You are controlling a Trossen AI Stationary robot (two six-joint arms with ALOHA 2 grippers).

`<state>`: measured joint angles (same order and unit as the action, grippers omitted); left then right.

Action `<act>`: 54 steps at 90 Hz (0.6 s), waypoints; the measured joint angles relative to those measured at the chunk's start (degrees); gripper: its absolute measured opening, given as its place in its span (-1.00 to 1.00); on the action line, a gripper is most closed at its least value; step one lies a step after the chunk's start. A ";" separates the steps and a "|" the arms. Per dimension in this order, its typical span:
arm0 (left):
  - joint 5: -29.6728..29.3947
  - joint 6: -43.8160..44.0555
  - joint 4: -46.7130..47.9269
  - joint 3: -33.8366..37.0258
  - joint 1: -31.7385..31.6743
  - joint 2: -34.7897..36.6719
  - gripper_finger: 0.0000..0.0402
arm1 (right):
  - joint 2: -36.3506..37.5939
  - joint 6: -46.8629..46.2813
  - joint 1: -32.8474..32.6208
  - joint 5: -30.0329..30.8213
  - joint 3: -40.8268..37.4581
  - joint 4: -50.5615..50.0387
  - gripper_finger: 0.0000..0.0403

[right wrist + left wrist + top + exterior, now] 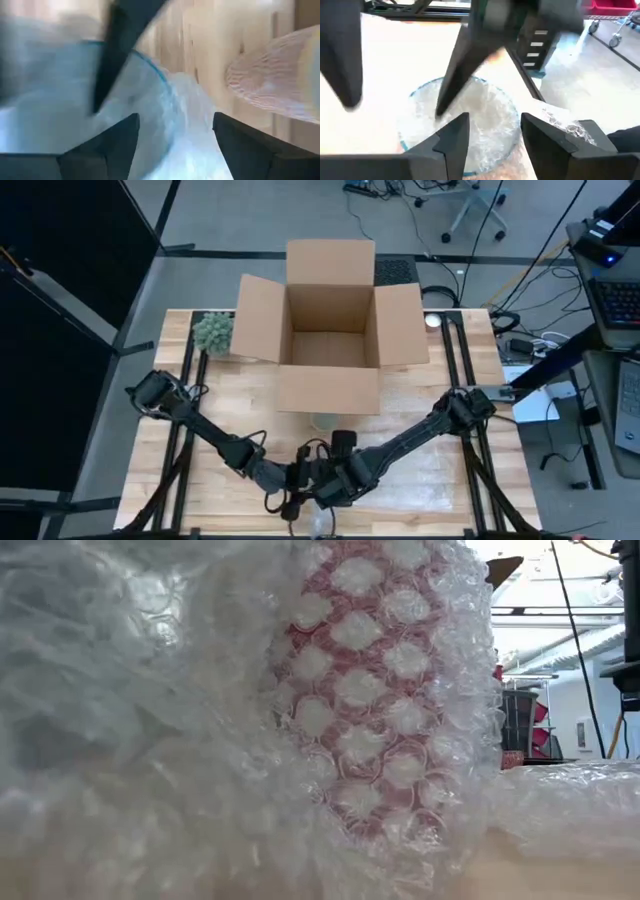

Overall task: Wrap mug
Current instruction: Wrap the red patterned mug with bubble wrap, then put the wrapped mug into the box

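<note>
Counter (450, 480): pale wood planks, dark rails running front to back on both sides.

Cardboard box (330, 340): largest item, at the middle of the counter's far edge, all four flaps open. Its front flap hangs toward the arms and lies between them and the box interior.

Bubble wrap (150, 740): fills nearly the whole low view, bunched and folded. In the high view a clear sheet lies flat toward the near right corner.

Mug (370, 690): red, seen only through the wrap in the low view. Long axis reads roughly upright, the red band running top to bottom. Which way mouth or handle point: cannot tell, the wrap covers both. It sits at the near edge of the counter, about the middle, where the two claws meet.

Left claw (492, 142): at the near edge, middle. Fingers parted, released, hovering over a round clear-rimmed shape filled with wrap. The other arm's dark fingers cross just beyond.

Right claw (175, 145): close beside the left one, also parted and released, over wrap and a blue-tinted clear rim.

Small green plant (212, 332): far left corner, just beside the box's left flap.
</note>
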<state>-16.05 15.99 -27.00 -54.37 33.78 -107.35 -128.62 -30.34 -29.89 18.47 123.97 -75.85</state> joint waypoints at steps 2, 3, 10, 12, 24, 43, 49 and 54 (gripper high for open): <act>0.02 0.00 0.00 0.00 0.00 0.00 -0.17 | 0.00 -0.13 -0.28 0.01 1.24 -1.38 0.20; 0.04 0.01 -0.03 0.00 0.00 0.00 -0.17 | 0.00 -0.22 -0.43 0.03 1.78 -1.95 0.20; 0.31 0.02 -0.03 0.00 0.00 0.00 -0.17 | 0.00 -1.08 -1.65 0.20 4.84 -4.23 0.20; 0.36 0.02 -0.02 0.00 0.00 0.00 -0.17 | 0.02 -1.24 -2.10 0.24 5.48 -4.47 0.20; 0.40 0.06 -0.03 0.00 0.00 0.00 -0.17 | 0.11 -0.94 -5.66 0.28 6.58 -1.41 0.20; 0.43 0.09 -0.03 0.00 0.00 0.00 -0.17 | -2.05 -0.34 -10.35 2.61 6.36 1.99 0.20; 0.43 0.15 -0.03 0.00 0.00 0.00 -0.17 | -3.02 -0.28 -10.66 4.53 6.36 2.30 0.20; 0.44 0.15 -0.05 0.00 0.00 0.00 -0.17 | -4.01 -0.10 -10.46 5.49 6.38 2.48 0.20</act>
<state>-15.61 16.14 -27.05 -54.37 33.78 -107.35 -132.63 -30.44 -40.35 23.96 130.34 -73.38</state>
